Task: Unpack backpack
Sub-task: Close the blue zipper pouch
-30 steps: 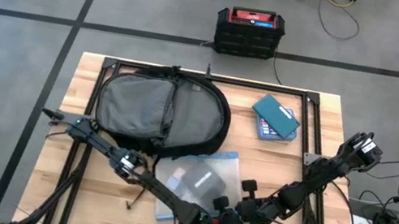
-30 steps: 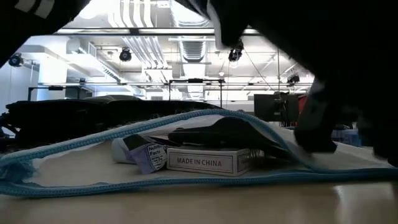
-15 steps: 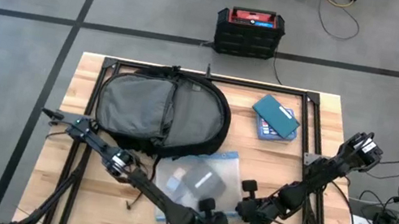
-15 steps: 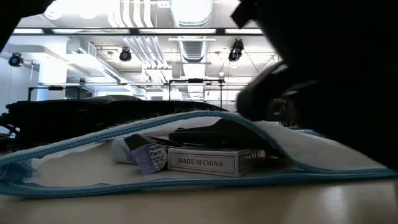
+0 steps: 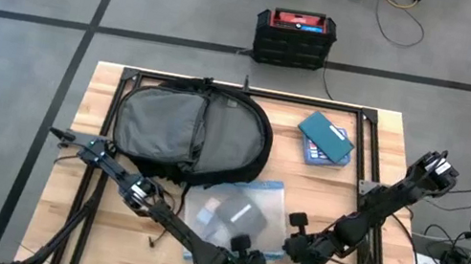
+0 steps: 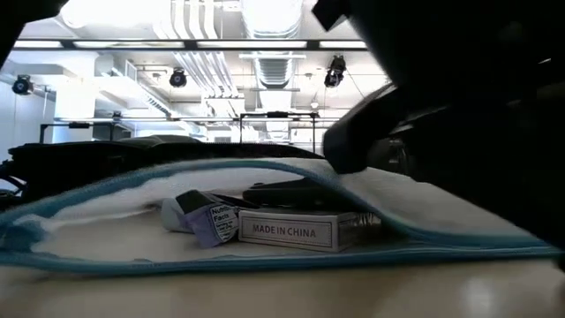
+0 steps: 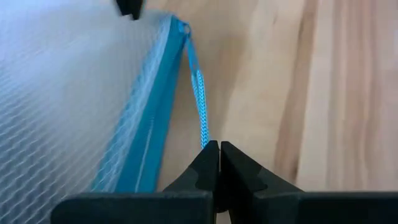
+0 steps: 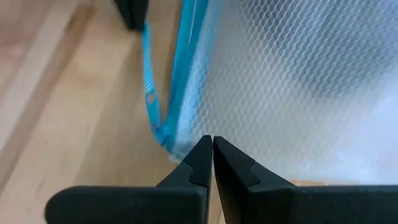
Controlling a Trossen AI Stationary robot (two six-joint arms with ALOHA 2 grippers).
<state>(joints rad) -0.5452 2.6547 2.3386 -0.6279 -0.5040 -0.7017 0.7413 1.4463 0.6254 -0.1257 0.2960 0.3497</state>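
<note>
**Both grippers pinched on the mesh pouch, ready to work its zip**

Left gripper (image 7: 219,149) is mine and fully closed, its tips clamped on the blue pull cord (image 7: 200,99) that runs from the zip slider of the mesh pouch (image 7: 68,93). My right gripper (image 8: 212,146) is closed too, nipping the pouch's blue-edged corner (image 8: 177,146); whether it has fabric firmly or only presses on it I cannot tell. From above, both grippers sit close together at the near edge of the table (image 5: 380,138), at the pouch's near corner.

The pouch lies flat on the wood just in front of the backpack (image 5: 192,132), which rests at the far left of the table, its near edge touching or overlapping the pouch. A teal book (image 5: 325,138) lies apart to the right. Between the pouch's parted blue edges, the low view shows a white box (image 6: 291,231) and a small purple-labelled packet (image 6: 210,221) inside.

I judge the step in hand to be opening this pouch, with the backpack's contents already partly out. To do it well I should keep the right grip as the anchor and draw the cord with the left along the line of the zip, low and parallel to the table. Pulling upward or sideways would drag the whole pouch, or let the thin cord slip from my tips. A slow, steady pull suits a light bag that slides easily on wood.
</note>
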